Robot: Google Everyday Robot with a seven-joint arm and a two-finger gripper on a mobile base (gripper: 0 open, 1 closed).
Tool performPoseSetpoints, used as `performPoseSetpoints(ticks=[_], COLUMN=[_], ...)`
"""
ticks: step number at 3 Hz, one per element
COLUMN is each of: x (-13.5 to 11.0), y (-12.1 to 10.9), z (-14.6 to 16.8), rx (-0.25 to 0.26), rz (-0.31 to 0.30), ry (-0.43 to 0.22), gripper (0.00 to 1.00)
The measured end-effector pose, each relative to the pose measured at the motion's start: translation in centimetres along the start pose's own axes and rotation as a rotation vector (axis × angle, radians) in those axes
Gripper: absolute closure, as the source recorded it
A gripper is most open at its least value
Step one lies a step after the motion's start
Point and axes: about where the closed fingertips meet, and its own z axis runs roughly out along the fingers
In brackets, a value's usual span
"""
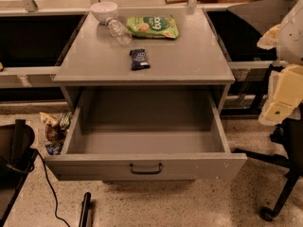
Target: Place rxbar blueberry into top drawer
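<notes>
The rxbar blueberry, a small dark navy bar, lies flat on the grey cabinet top, near the middle and just behind the front edge. The top drawer below it is pulled wide open and holds nothing; its dark bar handle sits at the middle of the front. My gripper, pale white and yellow, hangs at the far right edge of the view, to the right of the cabinet and well away from the bar. It holds nothing that I can see.
At the back of the cabinet top stand a white bowl, a clear plastic bottle on its side and a green snack bag. A black chair base stands at right. Wrappers and a cable lie on the floor at left.
</notes>
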Motion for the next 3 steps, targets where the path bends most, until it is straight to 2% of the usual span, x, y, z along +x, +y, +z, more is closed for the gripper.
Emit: performPoseSetpoints(ticks=[1, 2, 3], x=[-0.5, -3.2, -6.8], y=[-0.9, -5.7, -11.8], z=[0.5, 3.3, 8.5], rx=[0.006, 0.021, 0.010], rz=[0.000, 0.034, 0.110], ry=[-0.006, -0.126, -0.303], gripper=[0.00, 0.00, 0.00])
